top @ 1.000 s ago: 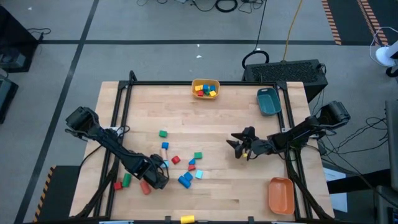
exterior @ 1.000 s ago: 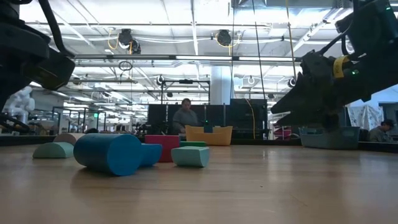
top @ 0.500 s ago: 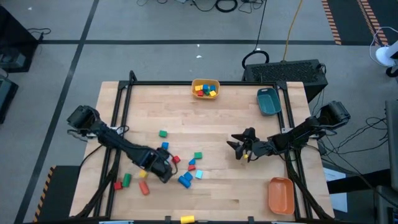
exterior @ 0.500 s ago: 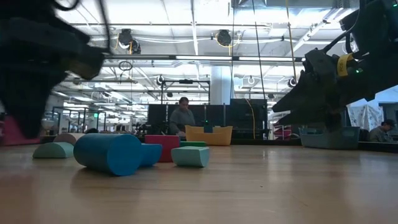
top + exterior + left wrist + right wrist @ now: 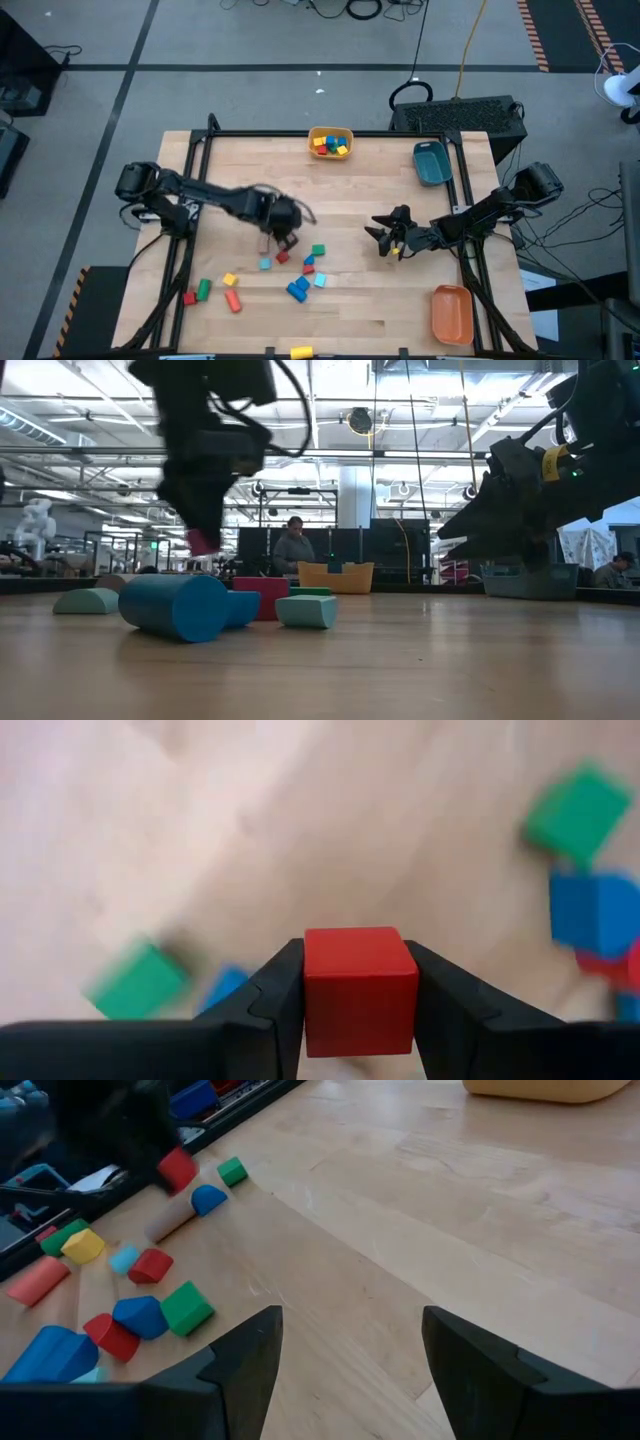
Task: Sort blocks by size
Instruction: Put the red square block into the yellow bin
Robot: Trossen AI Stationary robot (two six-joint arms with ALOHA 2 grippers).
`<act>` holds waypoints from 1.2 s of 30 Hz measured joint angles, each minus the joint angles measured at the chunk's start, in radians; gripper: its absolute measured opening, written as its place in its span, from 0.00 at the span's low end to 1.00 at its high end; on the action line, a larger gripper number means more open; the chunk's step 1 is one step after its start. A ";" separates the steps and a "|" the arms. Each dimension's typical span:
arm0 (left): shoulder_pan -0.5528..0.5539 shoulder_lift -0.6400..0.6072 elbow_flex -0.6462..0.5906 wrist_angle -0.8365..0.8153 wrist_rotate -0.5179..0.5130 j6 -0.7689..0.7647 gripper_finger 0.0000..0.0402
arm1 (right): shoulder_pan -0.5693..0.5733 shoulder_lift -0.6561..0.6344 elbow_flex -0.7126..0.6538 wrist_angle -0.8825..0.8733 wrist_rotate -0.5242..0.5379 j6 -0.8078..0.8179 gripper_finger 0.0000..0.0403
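My left gripper (image 5: 284, 238) hangs above the middle of the table, shut on a small red cube (image 5: 360, 990); the cube also shows in the low view (image 5: 203, 541), well above the table. Loose blocks lie flat below and beside it: a green cube (image 5: 318, 249), a red block (image 5: 282, 257), a cyan block (image 5: 265, 263), a blue block (image 5: 297, 290) and a yellow one (image 5: 229, 279). My right gripper (image 5: 350, 1370) is open and empty over the table's right half (image 5: 385, 240). My left gripper pinches the red cube by two opposite side faces (image 5: 312, 992) between its two fingers. The fingers come from above, pointing down. The cube hangs below them, lifted clear of the table, one face square to the wrist camera.
A yellow bin (image 5: 330, 131) with several blocks stands at the far edge, a teal bin (image 5: 432, 162) at the far right, an orange bin (image 5: 452, 313) at the near right. More blocks (image 5: 203, 289) lie near left; one yellow block (image 5: 300, 352) lies at the near edge.
My left gripper has risen from the near-left part of the table and swung toward the far edge and the right, carrying the red cube, now well above the table. The yellow block that it stood over shows now.
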 joint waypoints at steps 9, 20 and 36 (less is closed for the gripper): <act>0.257 0.000 0.068 0.132 -0.012 0.315 0.35 | 0.000 0.000 0.000 0.001 0.001 0.000 0.57; 0.439 0.077 0.070 0.467 -0.004 0.575 0.35 | -0.014 0.000 -0.001 0.001 0.026 -0.001 0.57; 0.605 0.248 0.145 0.789 0.068 0.913 0.35 | -0.029 0.000 -0.001 -0.010 0.025 -0.002 0.57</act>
